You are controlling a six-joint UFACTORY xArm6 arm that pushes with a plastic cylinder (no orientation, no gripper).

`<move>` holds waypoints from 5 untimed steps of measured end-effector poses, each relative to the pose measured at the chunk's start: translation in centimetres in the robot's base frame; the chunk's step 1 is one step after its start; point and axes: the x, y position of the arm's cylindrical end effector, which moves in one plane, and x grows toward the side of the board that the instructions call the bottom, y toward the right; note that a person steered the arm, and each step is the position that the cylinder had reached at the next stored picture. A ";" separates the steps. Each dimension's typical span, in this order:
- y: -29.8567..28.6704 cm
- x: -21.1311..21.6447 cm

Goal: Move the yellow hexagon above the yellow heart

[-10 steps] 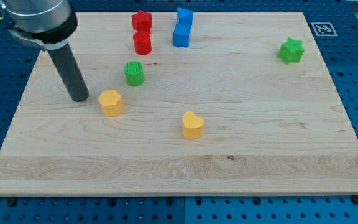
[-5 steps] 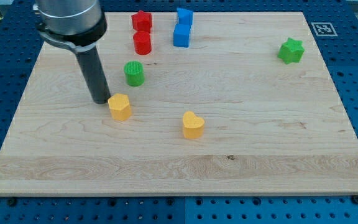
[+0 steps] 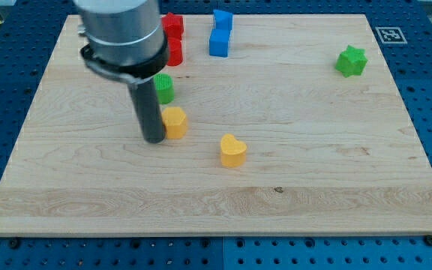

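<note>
The yellow hexagon [image 3: 175, 121] lies on the wooden board, left of centre. The yellow heart [image 3: 232, 151] lies lower and to the right of it, about a block's width away. My tip [image 3: 154, 139] rests on the board against the hexagon's left side. The rod rises from there toward the view's top left and hides part of the green cylinder [image 3: 164, 88] and the red blocks.
A red star [image 3: 174, 23] and a red cylinder [image 3: 174, 52] sit at the top, partly behind the arm. A blue triangle and a blue cube stand to their right. A green star [image 3: 350, 61] lies at the upper right. The board's edge [image 3: 216, 231] runs along the bottom.
My tip has moved right across the board, from left of the hexagon, and pushed the yellow hexagon rightward toward the heart. The other blocks have not moved.
</note>
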 end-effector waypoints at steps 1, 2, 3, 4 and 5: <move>1.1 -2.5; 1.1 -3.0; 1.1 -3.0; 1.5 -2.9; 3.2 -2.9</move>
